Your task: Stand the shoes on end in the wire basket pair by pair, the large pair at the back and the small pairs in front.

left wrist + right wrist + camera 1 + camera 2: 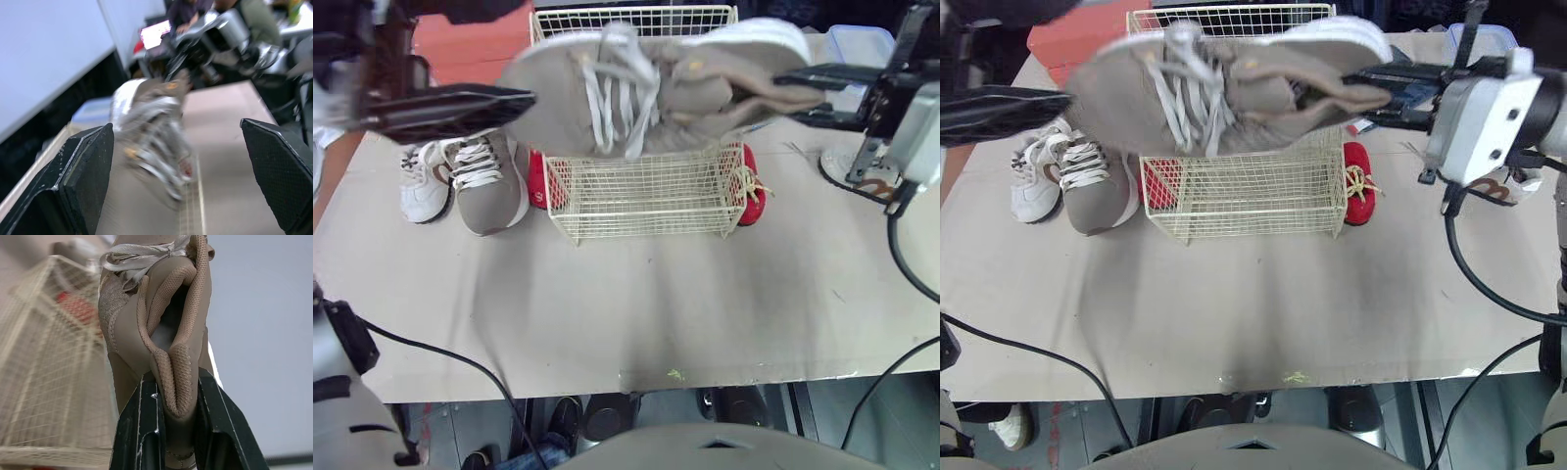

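Observation:
A large tan shoe (646,83) with white laces hangs sideways over the cream wire basket (646,191), its heel collar (178,382) pinched by my right gripper (798,93), which is shut on it. My left gripper (460,108) is open beside the shoe's toe, with its fingers (83,171) wide apart and nothing between them. A matching tan shoe (489,176) and a small white shoe (423,181) lie on the table left of the basket. Red shoes (751,186) lie against the basket's two sides.
The brown table top (636,304) stretches in front of the basket to its near edge. A clear plastic box (862,44) stands at the back right. Black cables (440,357) trail off the front corners. An orange-red surface (475,44) lies behind the left shoes.

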{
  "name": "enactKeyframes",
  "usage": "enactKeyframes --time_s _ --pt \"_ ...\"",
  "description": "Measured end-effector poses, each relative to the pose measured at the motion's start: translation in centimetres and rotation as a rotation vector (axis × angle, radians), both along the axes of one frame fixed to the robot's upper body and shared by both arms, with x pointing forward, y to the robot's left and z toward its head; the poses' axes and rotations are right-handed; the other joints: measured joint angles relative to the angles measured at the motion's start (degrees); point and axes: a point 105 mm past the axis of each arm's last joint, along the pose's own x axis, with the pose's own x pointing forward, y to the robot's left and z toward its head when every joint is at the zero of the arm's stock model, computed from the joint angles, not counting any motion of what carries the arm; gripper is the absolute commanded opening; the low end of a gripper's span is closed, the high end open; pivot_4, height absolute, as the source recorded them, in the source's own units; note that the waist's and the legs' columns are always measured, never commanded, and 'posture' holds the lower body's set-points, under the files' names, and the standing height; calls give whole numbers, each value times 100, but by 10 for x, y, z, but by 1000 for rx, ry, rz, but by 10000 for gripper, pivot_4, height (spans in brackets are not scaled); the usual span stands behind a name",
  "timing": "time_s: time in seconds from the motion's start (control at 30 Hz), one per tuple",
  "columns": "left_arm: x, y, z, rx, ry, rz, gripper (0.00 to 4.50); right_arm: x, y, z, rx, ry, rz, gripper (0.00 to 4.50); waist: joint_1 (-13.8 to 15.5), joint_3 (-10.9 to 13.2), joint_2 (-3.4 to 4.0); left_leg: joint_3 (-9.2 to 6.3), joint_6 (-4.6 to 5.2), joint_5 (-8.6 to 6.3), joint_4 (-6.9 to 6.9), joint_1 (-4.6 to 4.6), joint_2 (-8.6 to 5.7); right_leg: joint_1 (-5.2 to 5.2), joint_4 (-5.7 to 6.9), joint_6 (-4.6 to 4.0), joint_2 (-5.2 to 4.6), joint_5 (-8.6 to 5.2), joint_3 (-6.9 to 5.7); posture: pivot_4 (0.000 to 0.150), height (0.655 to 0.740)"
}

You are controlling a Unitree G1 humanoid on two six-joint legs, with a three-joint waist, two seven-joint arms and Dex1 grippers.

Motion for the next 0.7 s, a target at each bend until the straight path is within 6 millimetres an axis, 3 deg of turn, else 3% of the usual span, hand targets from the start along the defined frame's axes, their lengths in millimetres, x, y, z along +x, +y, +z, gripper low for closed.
enactKeyframes --time_s 0.17,0.27,0.47,0.57,0.7 --pt "29 -11 -32 146 16 109 45000 1 7 -6 -99 -59 14 126 10 1 -2 1 0 0 2 -1 -1 -2 3 0 1 0 2 1500 7400" --pt "38 -34 -47 190 16 81 45000 3 9 -6 -133 -92 15 126 26 4 -6 -1 0 0 4 -6 -2 -3 3 0 -1 0 0 1500 7400" --pt "45 -45 -53 279 -8 94 45000 5 11 -7 -172 -137 23 126 -3 6 -10 3 -1 0 3 -5 -2 -12 10 0 0 0 10 1500 7400" --pt "47 -45 -55 306 1 99 37405 5 13 -4 -188 -167 25 0 11 6 -10 3 -1 0 5 -5 -2 -15 18 0 1 0 10 1500 7400" --pt "52 -45 -54 304 15 112 20239 5 13 -4 -189 -174 29 0 19 6 -11 3 -1 0 8 -5 -4 -15 20 0 0 0 11 1500 7400"
